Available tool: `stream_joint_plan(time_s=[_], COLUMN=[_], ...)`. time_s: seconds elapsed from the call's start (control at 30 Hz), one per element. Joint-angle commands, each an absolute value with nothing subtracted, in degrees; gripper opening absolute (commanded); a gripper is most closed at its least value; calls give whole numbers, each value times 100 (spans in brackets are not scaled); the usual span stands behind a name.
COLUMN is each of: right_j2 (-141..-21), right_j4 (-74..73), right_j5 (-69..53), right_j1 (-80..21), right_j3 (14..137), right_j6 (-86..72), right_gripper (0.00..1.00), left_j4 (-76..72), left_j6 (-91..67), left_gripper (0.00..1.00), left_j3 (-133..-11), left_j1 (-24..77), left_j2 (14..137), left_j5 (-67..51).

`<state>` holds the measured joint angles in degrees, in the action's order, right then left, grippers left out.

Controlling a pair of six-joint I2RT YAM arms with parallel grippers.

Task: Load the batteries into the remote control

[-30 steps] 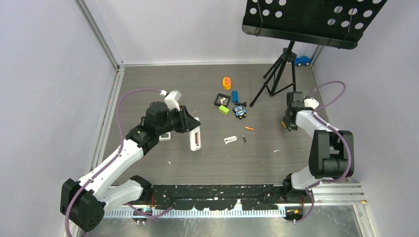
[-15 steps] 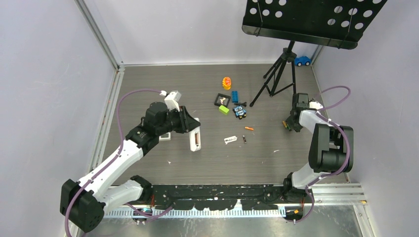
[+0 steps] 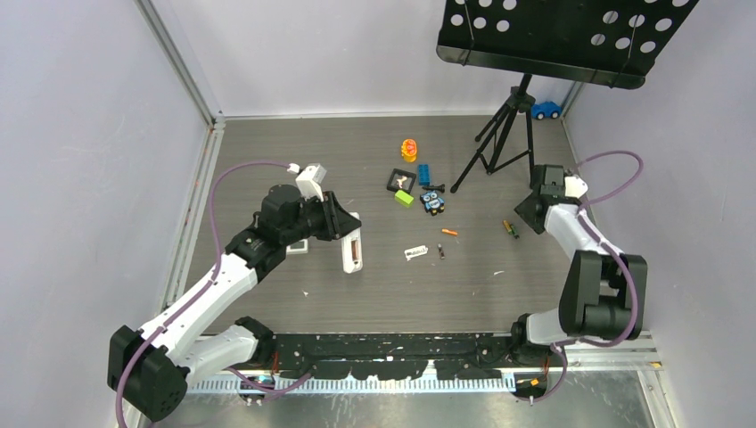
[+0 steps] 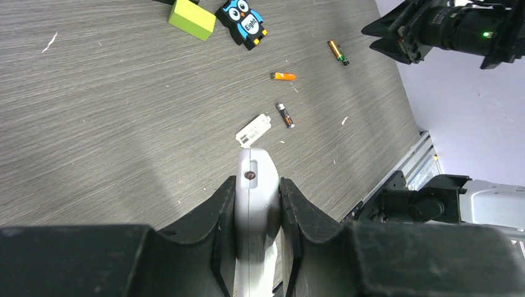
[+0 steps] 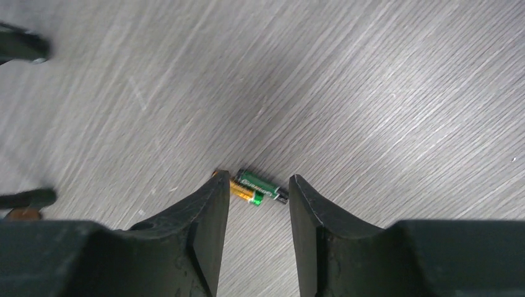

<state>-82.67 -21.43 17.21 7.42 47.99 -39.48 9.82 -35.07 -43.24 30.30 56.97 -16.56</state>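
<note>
Left tool (image 3: 349, 234) is clenched on the remote control (image 3: 353, 252), gripping the long white body across its width. The overhead view shows the dark battery recess turned up to the camera. From the left wrist, 2 fingers (image 4: 226, 207) squeeze the remote's sides and its rounded end pokes out ahead of them. Over to the right tool (image 5: 255, 180): it's released, fingers spread, holding nothing. A green battery (image 5: 259, 187) and a gold one lie flat on the surface just past its fingertips, framed in the gap between them but not pinched. From above, those batteries sit just beside the tool, on the side toward the middle. 2 more lie loose between the arms, well apart from both tools: an orange battery (image 3: 450, 232) and a dark battery (image 3: 440, 251). The dark one is right next to a small white flat piece (image 3: 415, 253). Around it all, pale lilac walls (image 3: 89, 134) close in a grey wood-grain surface (image 3: 392, 294). A black music stand (image 3: 562, 36) on a tripod towers at the far right. Behind the loose batteries sits a cluster of small toys: an owl figure (image 3: 432, 201), a green block (image 3: 405, 198) and a blue block (image 3: 424, 173). A blue toy car (image 3: 546, 110) is tucked in the far right corner.
</note>
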Motion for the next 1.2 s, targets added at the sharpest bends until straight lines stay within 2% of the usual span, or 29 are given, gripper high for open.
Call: stream_joint_plan(time_s=[0.0, 0.23, 0.4, 0.53, 0.7, 0.87, 1.17], right_j2=[-7682, -7513, -7785, -8193, -8741, -9142, -9488], right_j4=[-2315, -2431, -2285, -2308, -2589, -2637, -2834], right_j5=[1467, 1038, 965, 678, 923, 1032, 1300], right_j1=[385, -1267, -2193, -2613, -3009, -3164, -3407], right_j3=[4768, 4659, 4608, 4773, 5101, 5308, 5562], right_j6=[-3752, -3588, -3584, -3239, -2945, -2859, -2804], right_gripper=[48, 58, 59, 56, 50, 37, 22], left_j4=[783, 713, 671, 674, 645, 650, 671], left_j6=[-3431, -3473, -3515, -3553, -3586, -3604, -3606], left_gripper=[0, 0, 0, 0, 0, 0, 0], left_j3=[-4437, -4492, -4483, -4458, -4438, -4434, -4430], left_j1=[3023, 3023, 3023, 3023, 3023, 3023, 3023], left_j2=[5642, 5784, 5818, 5803, 5791, 5774, 5746], left_j5=[-1697, -1718, -1718, -1719, -1706, -1707, -1690])
